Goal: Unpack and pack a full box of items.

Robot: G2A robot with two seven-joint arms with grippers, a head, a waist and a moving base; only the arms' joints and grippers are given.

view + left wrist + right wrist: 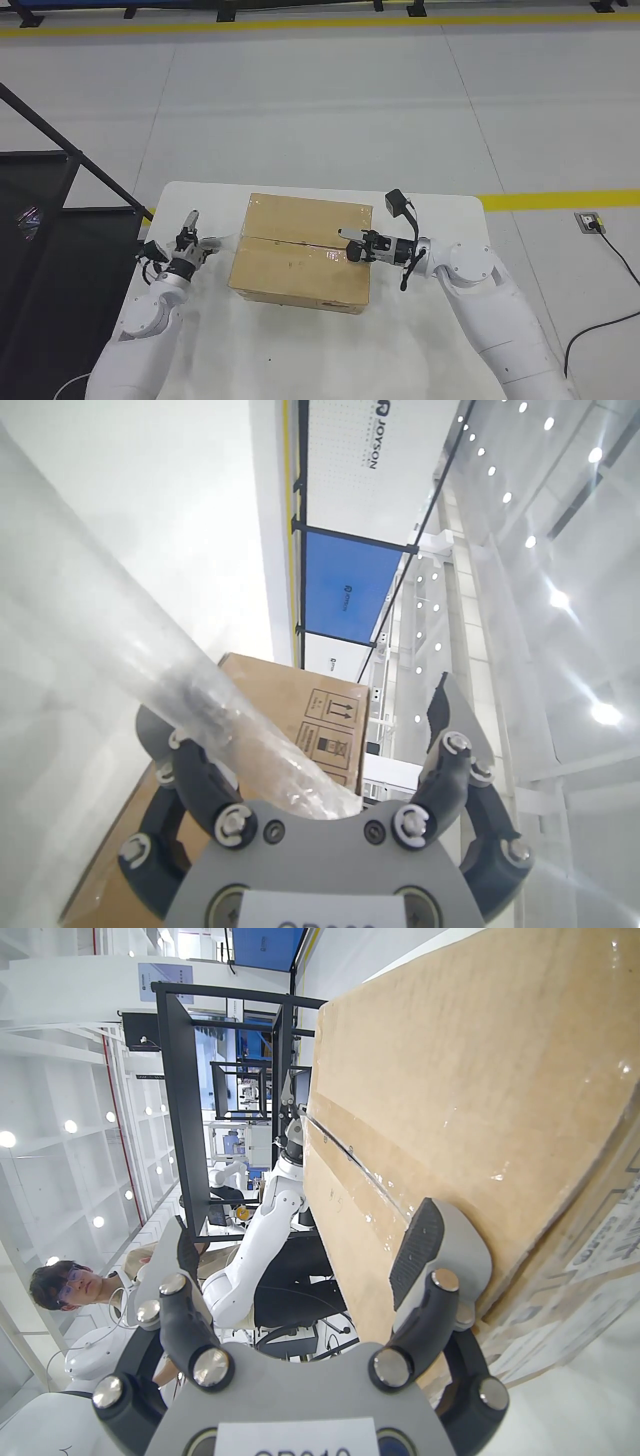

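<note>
A brown cardboard box (300, 255) sits in the middle of a white tabletop (300, 345). Its two top flaps are closed and meet in a straight seam that runs from one short end of the box to the other. A glossy band of tape lies along that seam, with a dark slit down its middle and small pale scraps beside it. One side of the box carries printed handling symbols, among them a pair of upright arrows. The end near the right arm has a white label.

The right pincer (347, 243) is over the right end of the box top, at the seam. Its jaws are spread wide. One ridged black finger pad (417, 1248) lies against the cardboard just beside the slit, while the other stands clear of the box.

The left pincer (200, 230) is just beside the left end of the box, above the tabletop. Its jaws also stand wide apart. A crinkled strip of clear film (150, 650) runs across one of its fingers and hides that fingertip. From above, a pale strip shows between this pincer and the box.
</note>
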